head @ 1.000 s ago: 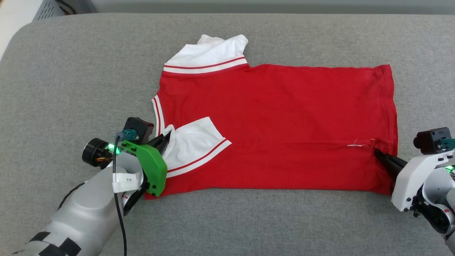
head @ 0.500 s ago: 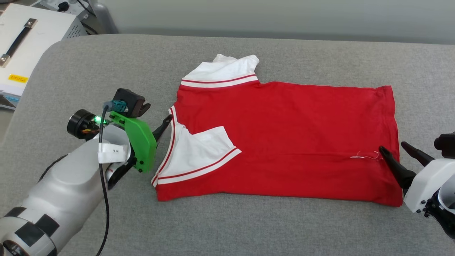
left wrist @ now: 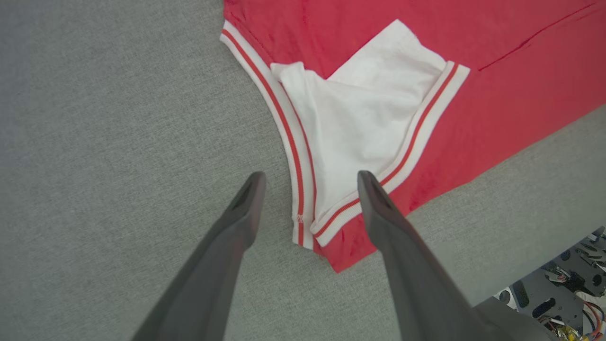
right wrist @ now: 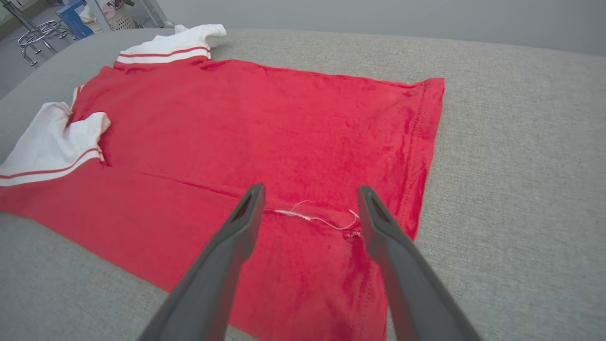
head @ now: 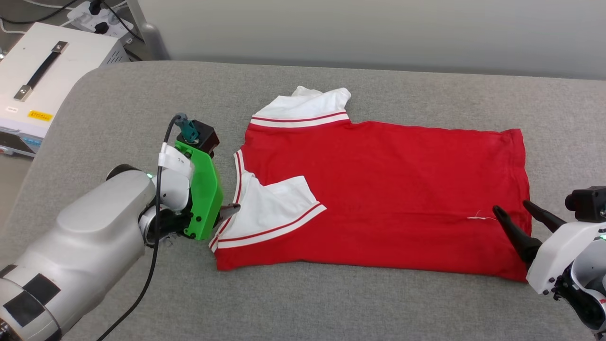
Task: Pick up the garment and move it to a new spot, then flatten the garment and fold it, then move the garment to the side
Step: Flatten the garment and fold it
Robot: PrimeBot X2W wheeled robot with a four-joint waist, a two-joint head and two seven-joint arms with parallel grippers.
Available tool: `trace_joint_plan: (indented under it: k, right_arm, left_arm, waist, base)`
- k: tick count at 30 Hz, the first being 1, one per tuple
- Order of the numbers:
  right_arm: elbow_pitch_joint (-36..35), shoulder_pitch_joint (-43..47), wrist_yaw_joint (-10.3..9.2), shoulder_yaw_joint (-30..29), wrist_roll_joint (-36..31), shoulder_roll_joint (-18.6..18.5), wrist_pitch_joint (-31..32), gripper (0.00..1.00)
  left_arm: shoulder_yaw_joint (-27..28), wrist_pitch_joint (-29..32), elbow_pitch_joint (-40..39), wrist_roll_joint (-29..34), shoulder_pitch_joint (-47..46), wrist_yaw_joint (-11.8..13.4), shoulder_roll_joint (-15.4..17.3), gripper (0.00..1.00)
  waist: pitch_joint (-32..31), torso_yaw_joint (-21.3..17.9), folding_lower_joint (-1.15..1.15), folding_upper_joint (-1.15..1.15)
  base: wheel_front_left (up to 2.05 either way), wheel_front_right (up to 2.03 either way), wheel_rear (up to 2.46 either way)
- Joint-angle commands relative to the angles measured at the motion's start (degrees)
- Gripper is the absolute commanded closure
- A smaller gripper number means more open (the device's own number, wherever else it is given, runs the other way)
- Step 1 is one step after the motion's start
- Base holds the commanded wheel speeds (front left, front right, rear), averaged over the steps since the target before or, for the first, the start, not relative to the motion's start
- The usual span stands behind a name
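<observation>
Nearest to the camera, in the lower corners of the head view, the two arms are at the neck and hem ends of the garment. The left gripper, at the lower left, has its jaws spread wide and empty. In its wrist view the two dark fingers stand on either side of the striped neck corner, but I cannot tell if they touch the cloth. The right gripper, at the lower right, is also released and holds nothing. Its fingers stand over the hem corner, with a loose white thread between them.

The garment lies flat in the middle of the frame on the grey padded counter, with the neck to the left and the hem to the right. The near sleeve is turned in and rests on the red body, and a straight crease runs from it toward the hem. I judge that the near long side is already folded over. This is probably why each gripper is at one end of that strip. No number or lettering is visible, so the printed side is probably face down.

Farther back, the far sleeve sticks out a little crumpled at the upper middle, and I think it is not yet folded in. Beyond the counter, at the upper left of the frame, stand a white case with a handle and a power strip.
</observation>
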Motion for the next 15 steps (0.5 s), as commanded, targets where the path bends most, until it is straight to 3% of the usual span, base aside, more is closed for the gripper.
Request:
trace_joint_plan:
  k: [1,15]
  right_arm:
    - [-0.31,0.34,-0.05,-0.23,-0.55,0.33,0.25,0.00]
    - [0.62,-2.73,-0.05,1.95,-1.08,2.21,0.44,0.00]
  left_arm:
    - [-0.17,0.90,0.12,-0.81,0.07,-0.14,0.15,0.00]
    - [-0.95,5.18,7.07,-0.36,7.97,-0.14,-3.23,0.00]
  waist:
    - [0.50,-0.33,0.00,0.00]
    - [3.95,-2.99,0.00,0.00]
  base:
    - [0.00,0.00,0.00]
    - [0.00,0.00,0.00]
